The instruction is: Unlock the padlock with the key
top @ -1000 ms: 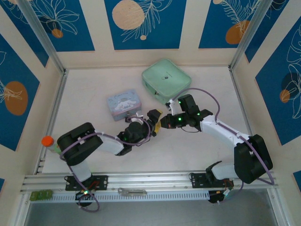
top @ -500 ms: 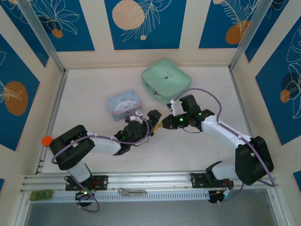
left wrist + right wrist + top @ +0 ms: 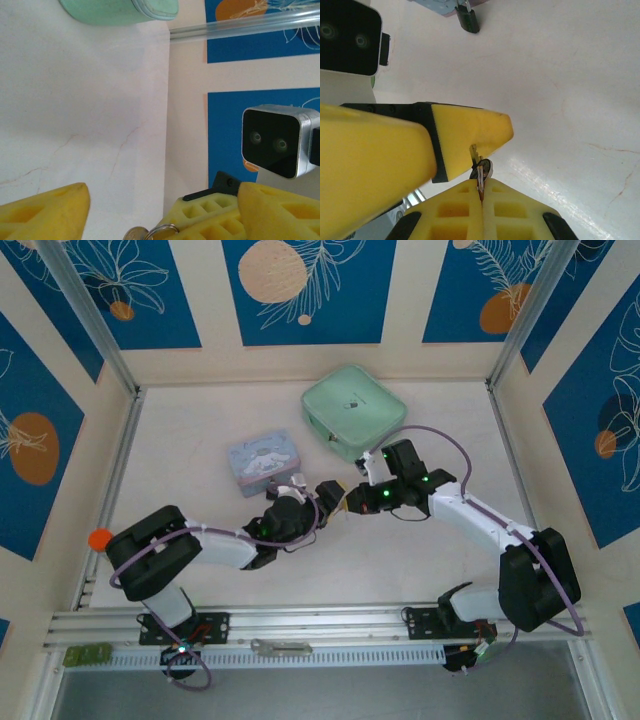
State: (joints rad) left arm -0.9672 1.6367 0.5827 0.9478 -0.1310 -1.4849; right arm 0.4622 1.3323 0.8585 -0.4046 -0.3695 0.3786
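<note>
In the right wrist view, my right gripper (image 3: pixel 481 189) is shut on the small silvery key (image 3: pixel 479 172). The key's blade tip pokes up against a yellow pad of the left gripper. The tiny dark padlock (image 3: pixel 468 21) hangs from the clasp of the pale blue tin (image 3: pixel 440 5). My left gripper (image 3: pixel 164 194) is open, its fingers (image 3: pixel 47 212) spread wide. The right gripper's yellow tip, the key head (image 3: pixel 134 234) and its ring sit between them. Seen from above, the left gripper (image 3: pixel 325 491) and right gripper (image 3: pixel 350 502) meet mid-table.
The cartoon-printed tin (image 3: pixel 263 460) stands just behind the left wrist. A mint green case (image 3: pixel 354 410) lies at the back. An orange-capped item (image 3: pixel 100 538) sits at the left rail. A flat grey metal bar (image 3: pixel 280 647) rests on the front rail.
The left arm's elbow swung out to the left and its gripper turned slightly. The right gripper stayed about in place with the key.
</note>
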